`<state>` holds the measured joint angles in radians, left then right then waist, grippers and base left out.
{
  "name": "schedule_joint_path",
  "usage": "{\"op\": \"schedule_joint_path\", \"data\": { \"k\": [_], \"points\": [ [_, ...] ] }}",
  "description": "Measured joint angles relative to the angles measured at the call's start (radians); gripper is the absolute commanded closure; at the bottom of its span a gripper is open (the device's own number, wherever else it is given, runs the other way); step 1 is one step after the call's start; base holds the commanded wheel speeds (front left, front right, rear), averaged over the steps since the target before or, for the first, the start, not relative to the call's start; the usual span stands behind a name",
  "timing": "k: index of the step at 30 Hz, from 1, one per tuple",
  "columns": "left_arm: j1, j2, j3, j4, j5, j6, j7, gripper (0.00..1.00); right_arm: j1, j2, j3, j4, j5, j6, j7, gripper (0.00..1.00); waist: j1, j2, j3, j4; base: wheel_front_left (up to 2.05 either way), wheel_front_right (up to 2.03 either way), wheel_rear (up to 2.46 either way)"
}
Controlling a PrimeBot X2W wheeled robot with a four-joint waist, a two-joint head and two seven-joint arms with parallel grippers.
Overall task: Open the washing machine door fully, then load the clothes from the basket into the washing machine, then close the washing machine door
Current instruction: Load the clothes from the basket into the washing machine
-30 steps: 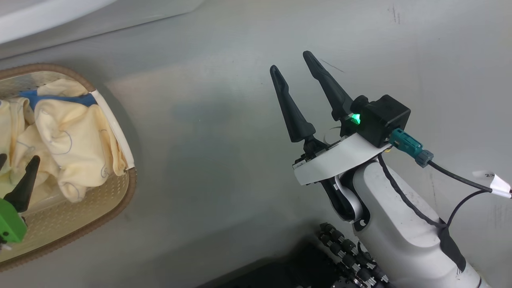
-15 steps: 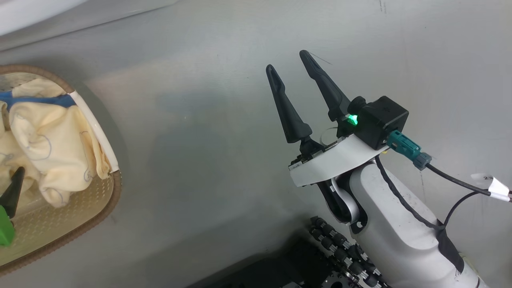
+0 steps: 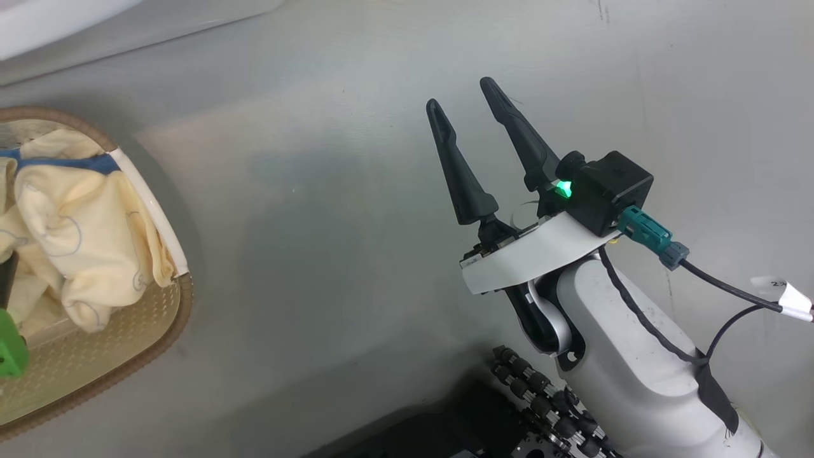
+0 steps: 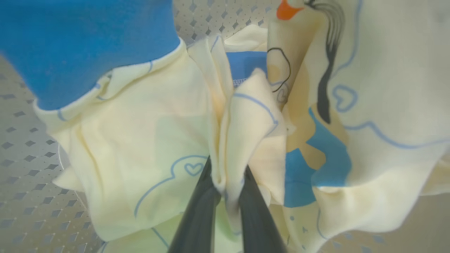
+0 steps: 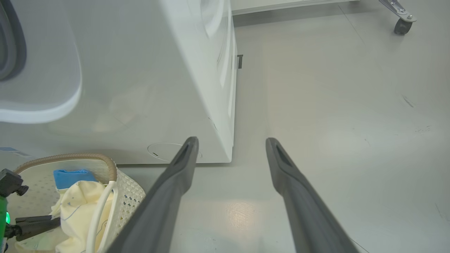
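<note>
The cream basket (image 3: 162,318) with a brown rim sits on the floor at the left of the head view. The pale yellow clothes (image 3: 76,235) with blue bands lie piled in it. In the left wrist view my left gripper (image 4: 226,172) is shut on a fold of the yellow clothes (image 4: 242,126), low in the basket. My right gripper (image 3: 462,94) hangs open over bare floor, well right of the basket, holding nothing. The white washing machine (image 5: 158,77) stands just behind the basket (image 5: 126,196). The door's dark rim shows at the top left of the right wrist view.
A white rounded edge with a grey band (image 5: 38,105) overhangs the basket at the top left of the right wrist view. Grey floor (image 5: 334,105) stretches to the machine's right, with a caster wheel (image 5: 400,25) far off. My dark base (image 3: 528,407) is below the right arm.
The head camera has swung, so the basket sits further left in the picture. The left finger that stood above the clothes is now almost hidden at the picture's edge. The right gripper stays open.
</note>
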<state>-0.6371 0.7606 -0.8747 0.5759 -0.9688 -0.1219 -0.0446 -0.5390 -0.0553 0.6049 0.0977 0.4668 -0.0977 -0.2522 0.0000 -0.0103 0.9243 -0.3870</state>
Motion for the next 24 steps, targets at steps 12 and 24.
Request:
{"op": "schedule_joint_path", "data": {
  "k": [12,24],
  "points": [
    [0.004,-0.053,-0.034,-0.034,-0.062,0.000,-0.147,1.00,-0.004,0.000,-0.029,0.016,0.000,0.000,0.000,0.00,0.0000,0.0000,-0.066,0.039,0.00,0.00,0.00],
    [0.048,-0.100,-0.020,-0.102,-0.165,0.000,-0.203,1.00,-0.001,-0.001,-0.084,0.077,-0.004,0.011,0.000,0.00,0.0000,0.0000,-0.183,0.102,0.00,0.00,0.00]
  ]
}}
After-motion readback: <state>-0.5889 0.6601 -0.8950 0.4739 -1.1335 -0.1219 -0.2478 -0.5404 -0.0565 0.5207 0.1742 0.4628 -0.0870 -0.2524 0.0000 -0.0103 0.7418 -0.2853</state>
